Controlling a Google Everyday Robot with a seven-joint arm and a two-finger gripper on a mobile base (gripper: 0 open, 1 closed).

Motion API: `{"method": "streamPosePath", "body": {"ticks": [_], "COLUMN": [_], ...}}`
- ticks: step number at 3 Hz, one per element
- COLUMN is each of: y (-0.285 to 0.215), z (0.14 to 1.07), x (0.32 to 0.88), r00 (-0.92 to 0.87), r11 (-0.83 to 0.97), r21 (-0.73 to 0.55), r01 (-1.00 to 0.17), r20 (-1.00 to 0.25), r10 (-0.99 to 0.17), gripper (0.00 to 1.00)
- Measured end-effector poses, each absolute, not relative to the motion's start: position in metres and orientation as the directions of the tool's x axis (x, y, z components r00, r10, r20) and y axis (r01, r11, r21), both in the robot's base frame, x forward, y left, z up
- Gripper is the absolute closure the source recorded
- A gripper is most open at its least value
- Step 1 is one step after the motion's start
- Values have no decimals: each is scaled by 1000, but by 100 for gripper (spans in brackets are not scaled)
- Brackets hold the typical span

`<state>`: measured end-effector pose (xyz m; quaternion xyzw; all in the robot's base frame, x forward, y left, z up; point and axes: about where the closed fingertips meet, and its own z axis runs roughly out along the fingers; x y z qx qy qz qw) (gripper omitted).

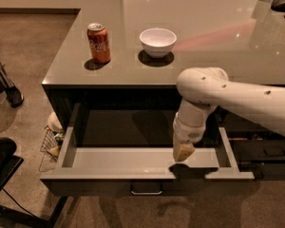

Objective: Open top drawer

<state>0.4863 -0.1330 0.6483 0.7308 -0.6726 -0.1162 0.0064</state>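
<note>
The top drawer (109, 175) stood pulled well out from under the counter (213, 56), its pale floor showing, so the step looked nearly done. Any last pull ought to run straight outward and level, without twisting the front. The gripper (183, 152) hung inside the drawer just behind its front wall, right of the handle (146, 192). Whether it was open or closed I couldn't tell.

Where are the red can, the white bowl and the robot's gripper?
red can (99, 44): camera view, its side.
white bowl (157, 38): camera view, its inside.
gripper (183, 152): camera view, its tip, at the open top drawer (118, 158) front.
</note>
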Motion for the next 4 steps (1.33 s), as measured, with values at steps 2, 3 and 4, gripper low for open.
{"method": "streamPosePath", "body": {"ticks": [2, 3, 4], "y": [-119, -124, -126], "z": [607, 619, 620], "x": [439, 412, 407], "r00": [55, 30, 35], "r11": [-100, -76, -78], "r21": [212, 233, 231], "r01": [-972, -969, -970], "r20": [-211, -194, -185], "r10": [-976, -981, -982], "gripper": [100, 100, 74]}}
